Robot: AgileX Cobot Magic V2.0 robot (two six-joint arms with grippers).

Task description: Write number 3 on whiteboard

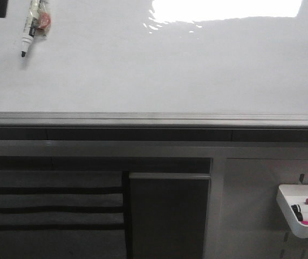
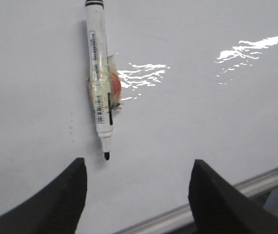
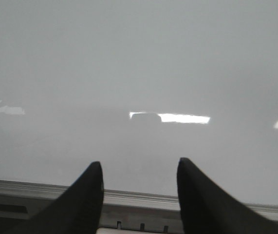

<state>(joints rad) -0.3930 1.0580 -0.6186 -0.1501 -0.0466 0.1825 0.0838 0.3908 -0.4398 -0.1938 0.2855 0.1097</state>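
Your whiteboard (image 1: 159, 70) fills the view, glossy, rigid, with no 3 visible on it. The marker (image 2: 99, 83) looks light, slick and taped at mid-barrel; grip there. Left gripper (image 2: 138, 187) and right gripper (image 3: 139, 187) both gape empty.

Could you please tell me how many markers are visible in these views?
At least 4: one marker against the whiteboard at upper left, and at least three lying in the white tray at lower right; more may be hidden there.

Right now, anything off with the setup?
Yes. The marker has clear tape and something red strapped to its barrel, and it points tip-down and uncapped at the whiteboard. No gripper holds it: the left gripper is open below it. No digit shows.
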